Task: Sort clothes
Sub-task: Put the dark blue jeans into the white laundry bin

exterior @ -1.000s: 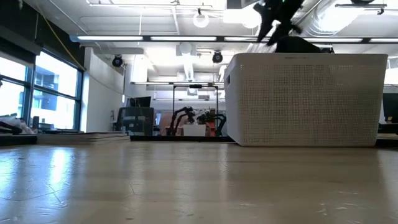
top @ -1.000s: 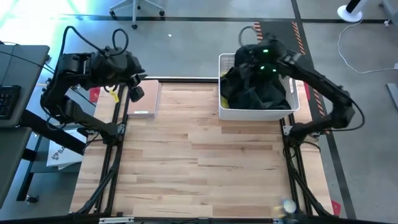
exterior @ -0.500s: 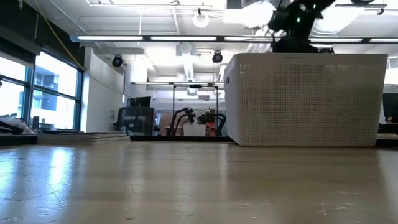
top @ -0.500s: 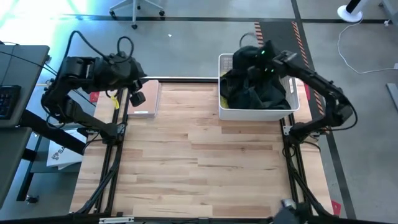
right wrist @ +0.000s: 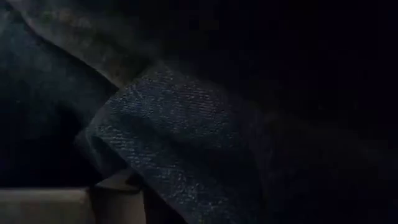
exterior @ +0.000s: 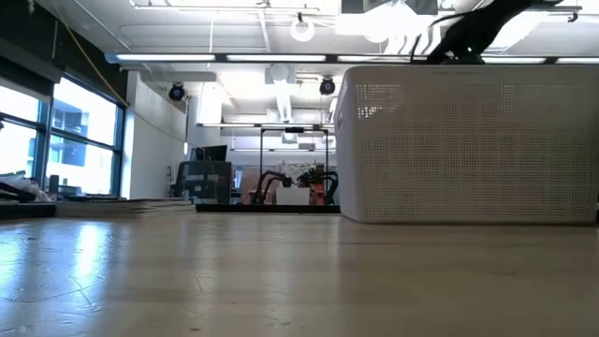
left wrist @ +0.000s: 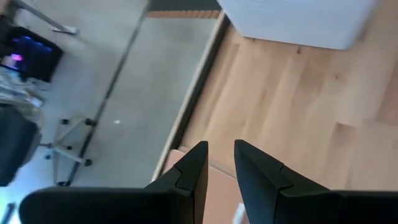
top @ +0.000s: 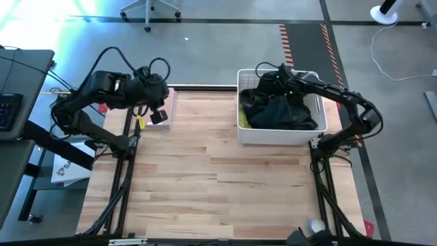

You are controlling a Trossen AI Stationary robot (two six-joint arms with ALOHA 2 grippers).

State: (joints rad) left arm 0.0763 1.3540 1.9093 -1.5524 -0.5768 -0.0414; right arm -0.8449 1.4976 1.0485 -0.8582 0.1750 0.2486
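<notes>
From above, the clothes (mostly black, a neon yellow edge showing) fill the white basket at the bench's one o'clock; the right gripper is buried there, its fingers' state untellable. The left wrist view shows the left gripper, fingers slightly parted, empty.

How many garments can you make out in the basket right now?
2 distinguishable: a dark garment heaped across the white basket, and a neon yellow garment peeking out at its left wall. More may lie hidden beneath. The right gripper is down among them.
</notes>
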